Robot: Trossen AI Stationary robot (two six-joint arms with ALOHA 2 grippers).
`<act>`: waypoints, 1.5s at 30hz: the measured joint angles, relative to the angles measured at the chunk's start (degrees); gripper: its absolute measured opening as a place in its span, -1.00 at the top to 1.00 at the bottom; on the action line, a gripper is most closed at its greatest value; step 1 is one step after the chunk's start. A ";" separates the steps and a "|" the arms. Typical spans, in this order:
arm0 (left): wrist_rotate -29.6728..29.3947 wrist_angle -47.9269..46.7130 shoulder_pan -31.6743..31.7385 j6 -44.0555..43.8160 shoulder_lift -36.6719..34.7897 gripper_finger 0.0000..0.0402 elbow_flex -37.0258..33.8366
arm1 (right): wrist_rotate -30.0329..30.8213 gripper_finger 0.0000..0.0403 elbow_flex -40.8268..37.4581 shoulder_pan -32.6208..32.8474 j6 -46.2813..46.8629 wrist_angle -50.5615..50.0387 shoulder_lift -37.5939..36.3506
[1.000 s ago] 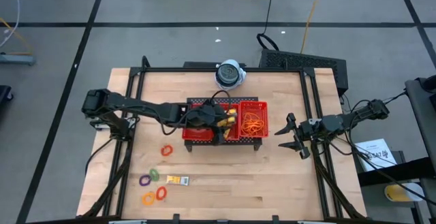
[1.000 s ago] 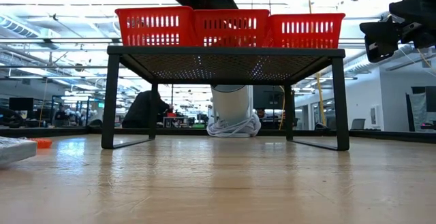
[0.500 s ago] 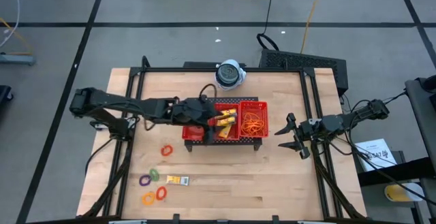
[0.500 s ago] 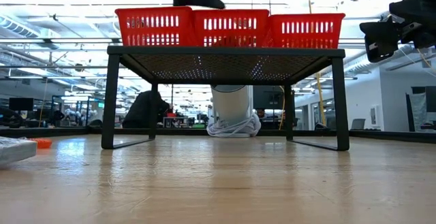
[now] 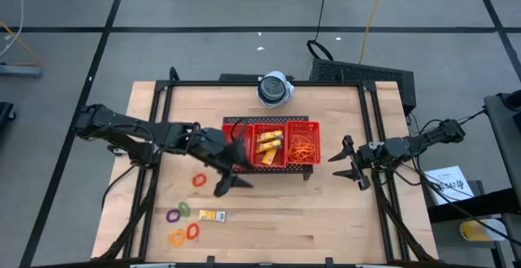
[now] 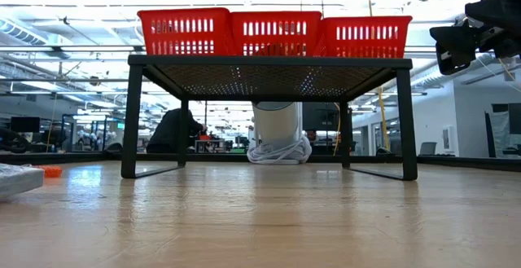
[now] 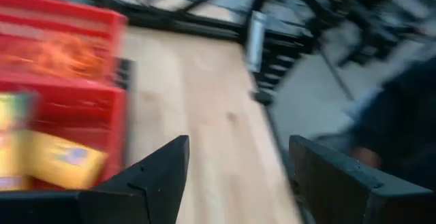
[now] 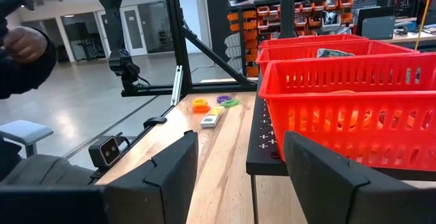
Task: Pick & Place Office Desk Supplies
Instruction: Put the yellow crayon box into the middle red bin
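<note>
Hovering beside tray (image 5: pixel 286 164), left tool (image 5: pixel 230 180) apparently empty.

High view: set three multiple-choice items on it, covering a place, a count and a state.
1. The bands lie in the tray's:
A middle compartment
B an end compartment
C no compartment

2. Yellow packets on the table:
A one
B none
C three

3. The left claw is:
A shut on a ring
B shut on a packet
C open, empty

Key:
1 B, the orange loops fill one end compartment.
2 A, a single packet lies near the rings.
3 C, its fingers stand apart with nothing between them.
</note>
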 joint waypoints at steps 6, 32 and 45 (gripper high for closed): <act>2.11 -3.78 -5.03 -3.83 0.04 -0.28 -0.02 | 0.00 -0.02 0.00 0.01 -0.02 -0.02 0.00; -24.12 -25.76 -28.73 -15.59 6.18 -0.30 -0.02 | 0.00 -0.02 0.01 0.00 0.00 0.00 0.01; -23.80 -27.23 -29.35 -21.77 18.50 -0.30 -0.02 | 0.00 -0.02 0.00 0.01 -0.01 -0.02 0.01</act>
